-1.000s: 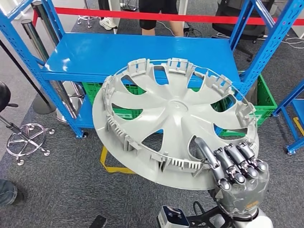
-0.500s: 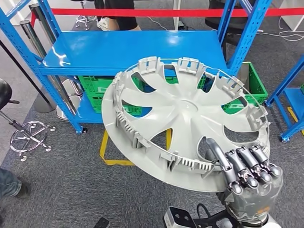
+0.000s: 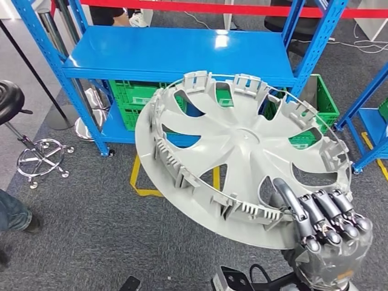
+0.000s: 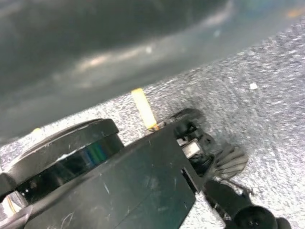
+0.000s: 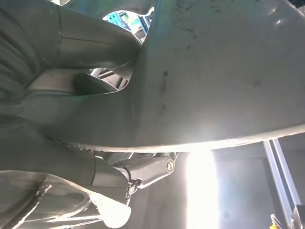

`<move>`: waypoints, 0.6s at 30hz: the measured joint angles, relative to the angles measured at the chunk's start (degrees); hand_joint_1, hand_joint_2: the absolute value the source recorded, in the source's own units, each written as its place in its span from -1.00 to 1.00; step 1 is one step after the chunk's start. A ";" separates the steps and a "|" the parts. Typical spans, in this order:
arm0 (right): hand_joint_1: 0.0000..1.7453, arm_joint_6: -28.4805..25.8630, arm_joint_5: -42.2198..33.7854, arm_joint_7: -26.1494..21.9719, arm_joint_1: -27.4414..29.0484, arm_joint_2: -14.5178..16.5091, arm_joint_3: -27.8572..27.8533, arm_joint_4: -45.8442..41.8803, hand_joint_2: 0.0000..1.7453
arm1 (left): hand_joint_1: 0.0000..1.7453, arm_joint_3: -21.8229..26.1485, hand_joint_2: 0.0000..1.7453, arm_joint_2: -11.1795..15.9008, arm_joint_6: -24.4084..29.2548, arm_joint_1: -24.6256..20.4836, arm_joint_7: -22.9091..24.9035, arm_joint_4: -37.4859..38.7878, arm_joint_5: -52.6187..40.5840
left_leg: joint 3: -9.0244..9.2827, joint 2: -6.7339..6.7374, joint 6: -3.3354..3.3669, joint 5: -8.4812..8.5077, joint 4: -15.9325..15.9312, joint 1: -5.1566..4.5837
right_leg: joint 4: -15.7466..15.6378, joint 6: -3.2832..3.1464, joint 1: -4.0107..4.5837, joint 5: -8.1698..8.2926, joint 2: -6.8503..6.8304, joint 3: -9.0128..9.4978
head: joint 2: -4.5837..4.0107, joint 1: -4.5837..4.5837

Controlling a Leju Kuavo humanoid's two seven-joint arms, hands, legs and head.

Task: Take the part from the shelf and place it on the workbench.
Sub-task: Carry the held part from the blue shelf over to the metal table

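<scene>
One grey wheel cover, held level above the grey floor near one blue shelf, is gripped at its near right rim by the right hand, fingers curled over it, while the view has shifted left since earlier.

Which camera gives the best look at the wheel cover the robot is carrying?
The head view: it shows the whole wheel cover, ribbed inner side up, with the right hand gripping its near rim. The right wrist view shows just a close, glare-lit stretch of its surface. The left wrist view has a blurred grey surface, uncertain.
</scene>
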 joint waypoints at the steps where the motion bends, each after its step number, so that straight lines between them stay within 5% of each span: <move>1: 1.00 0.00 -0.01 0.03 0.00 0.00 0.00 -0.01 1.00 | -1.00 0.00 -1.00 -0.01 0.19 -0.01 -0.02 0.00 0.01 | -0.85 0.04 0.18 0.65 0.09 -0.13 | 3.64 -0.02 0.03 -2.64 0.05 -0.51 | -0.01 0.10; 3: 1.00 0.01 -0.01 0.23 0.01 0.00 0.00 0.00 1.00 | -1.00 0.00 -1.00 -0.02 0.33 0.00 -0.03 0.00 0.03 | -2.62 0.17 0.28 1.98 0.31 -0.45 | 9.69 -0.07 0.10 -3.78 0.06 -0.49 | -0.01 0.13; 5: 1.00 0.01 -0.01 0.61 0.02 0.00 0.01 0.01 1.00 | -1.00 0.00 -1.00 -0.02 0.17 0.00 -0.05 0.00 0.06 | -4.45 0.27 0.22 3.23 0.68 -0.65 | 9.53 -0.27 0.19 0.04 0.06 2.15 | -0.01 0.12; 7: 1.00 0.01 0.00 0.90 0.00 0.00 0.07 0.01 1.00 | -1.00 0.00 -1.00 -0.03 -0.03 0.00 -0.08 0.00 0.06 | -6.02 0.21 -0.08 4.29 1.32 -0.81 | 1.77 -0.52 0.30 1.86 0.05 8.45 | 0.01 0.16; 9: 1.00 0.01 0.01 0.97 -0.01 0.00 0.21 0.00 1.00 | -1.00 0.00 -1.00 -0.06 -0.15 0.02 -0.09 0.00 0.06 | -7.01 0.12 -0.46 5.46 1.91 -0.96 | -6.86 -0.70 0.46 -0.08 0.13 13.86 | 0.01 0.16; 10: 1.00 0.00 0.02 0.99 0.00 0.00 0.27 -0.01 1.00 | -1.00 0.00 -1.00 -0.07 -0.18 0.03 -0.10 0.00 0.07 | -7.34 0.10 -0.66 6.06 2.02 -0.99 | -9.04 -0.76 0.60 -0.88 0.18 14.92 | 0.01 0.18; 12: 1.00 0.00 0.02 1.02 0.01 0.00 0.31 0.00 1.00 | -1.00 0.00 -1.00 -0.07 -0.22 0.11 -0.10 0.00 0.07 | -7.84 0.00 -1.22 6.48 2.10 -0.84 | -9.22 -1.24 0.59 -0.43 0.06 13.97 | 0.00 0.15; 14: 1.00 0.01 0.02 1.03 -0.02 0.00 0.33 0.01 1.00 | -1.00 0.00 -1.00 -0.04 -0.22 0.27 -0.10 0.00 0.07 | -8.53 -0.16 -2.03 2.77 4.43 -0.64 | -9.01 -2.04 0.43 0.72 -0.21 12.62 | -0.01 -0.07; 16: 1.00 0.02 0.03 1.04 -0.01 0.00 0.37 0.01 1.00 | -1.00 0.00 -1.00 -0.03 -0.39 0.35 -0.10 0.00 0.07 | -9.53 -0.21 -2.69 -3.58 10.85 -0.36 | -8.47 -2.55 0.47 1.94 -0.35 11.07 | -0.01 -0.40; 18: 1.00 0.02 0.03 1.10 -0.02 0.00 0.38 0.01 1.00 | -1.00 0.00 -1.00 -0.03 -0.64 0.33 -0.10 0.00 0.07 | -9.90 -0.21 -3.03 -5.98 17.63 -0.10 | -7.49 -2.65 0.56 3.23 -0.47 8.91 | -0.01 -0.57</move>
